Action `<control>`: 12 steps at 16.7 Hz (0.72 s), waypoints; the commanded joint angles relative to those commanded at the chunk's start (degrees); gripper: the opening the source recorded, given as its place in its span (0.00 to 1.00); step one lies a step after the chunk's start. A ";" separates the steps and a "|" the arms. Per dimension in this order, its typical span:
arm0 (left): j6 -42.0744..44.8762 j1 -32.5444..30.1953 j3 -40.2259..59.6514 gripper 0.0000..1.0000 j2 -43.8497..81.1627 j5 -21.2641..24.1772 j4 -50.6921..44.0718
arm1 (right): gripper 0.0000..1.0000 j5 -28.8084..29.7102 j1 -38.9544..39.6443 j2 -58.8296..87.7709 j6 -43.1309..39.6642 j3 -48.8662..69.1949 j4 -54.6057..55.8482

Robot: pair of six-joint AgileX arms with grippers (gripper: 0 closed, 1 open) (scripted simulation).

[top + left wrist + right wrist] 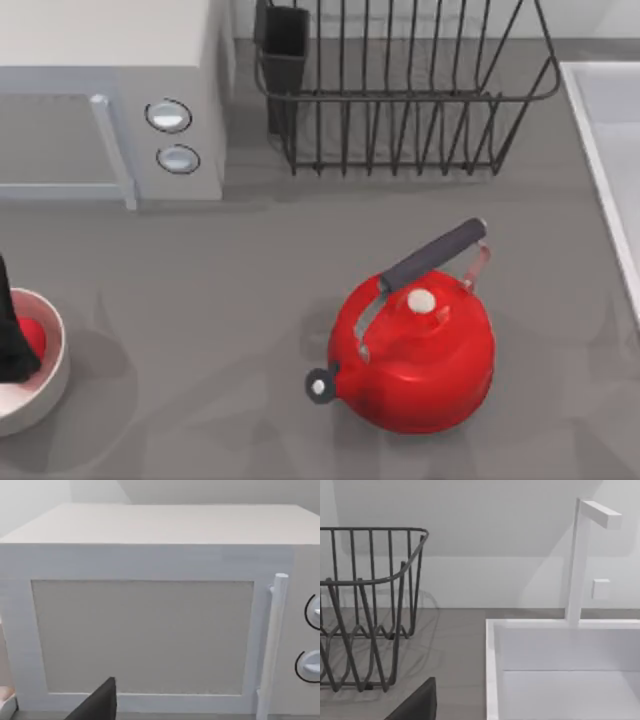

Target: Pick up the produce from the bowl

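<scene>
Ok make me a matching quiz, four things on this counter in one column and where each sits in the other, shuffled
Things:
1. fruit
2. kettle
3. rack
4. microwave

Places:
A. back left corner
B. back, right of the microwave
C. in the bowl at the left edge
D. front, right of centre

Pairs: 1-C, 2-D, 3-B, 4-A

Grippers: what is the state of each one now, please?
Left gripper: over the bowl, beside the produce; cannot be told.
Right gripper: faces the sink; cannot be told.
</scene>
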 joint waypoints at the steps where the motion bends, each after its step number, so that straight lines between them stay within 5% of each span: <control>1: 0.04 0.02 1.10 1.00 1.23 0.00 -1.06 | 1.00 0.00 0.00 0.00 0.00 0.00 0.00; 12: 1.23 0.59 33.94 1.00 47.66 0.00 -32.73 | 1.00 0.00 0.00 0.00 0.00 0.00 0.00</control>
